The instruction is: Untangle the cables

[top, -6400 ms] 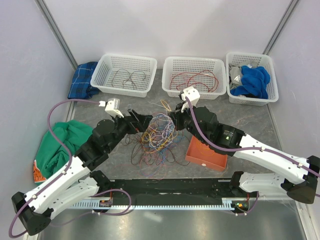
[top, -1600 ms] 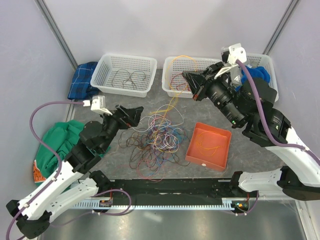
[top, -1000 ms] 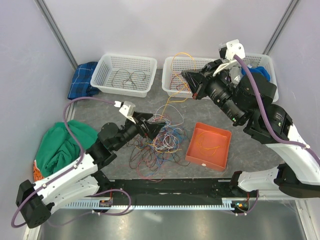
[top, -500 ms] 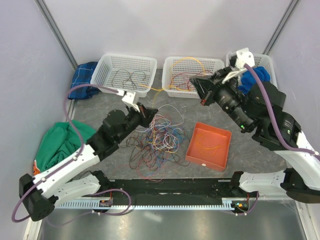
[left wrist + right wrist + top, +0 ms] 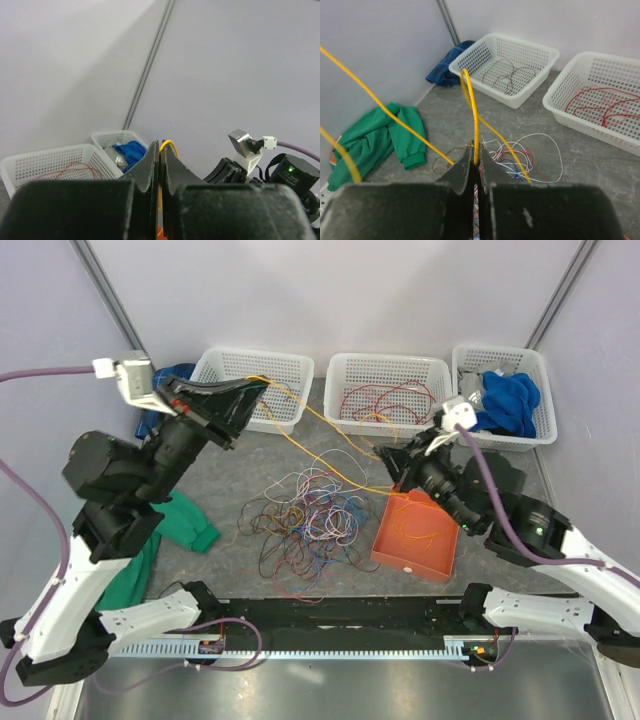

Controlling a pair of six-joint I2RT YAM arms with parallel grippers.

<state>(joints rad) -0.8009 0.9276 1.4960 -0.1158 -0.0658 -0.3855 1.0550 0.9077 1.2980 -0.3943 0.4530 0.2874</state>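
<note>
The cables (image 5: 310, 520) lie in a many-coloured tangle on the grey table; part of it shows in the right wrist view (image 5: 520, 155). One yellow cable (image 5: 320, 422) is stretched in the air between both grippers. My left gripper (image 5: 262, 383) is raised high a little left of the middle, in front of the left basket. It is shut on the yellow cable (image 5: 170, 144), which loops just past its tips (image 5: 161, 146). My right gripper (image 5: 383, 454) hangs above the tangle's right side, shut on the same yellow cable (image 5: 472, 115) at its tips (image 5: 476, 161).
Three white baskets stand at the back: the left one (image 5: 290, 368) holds dark cables, the middle one (image 5: 340, 375) red cables, the right one (image 5: 540, 370) blue cloth. An orange tray (image 5: 400, 558) with an orange cable lies right of the tangle. A green cloth (image 5: 180, 520) lies left.
The left gripper closed on the yellow cable at the tangle and rose up. The right gripper came down from the middle basket toward the tray, still holding the cable.
</note>
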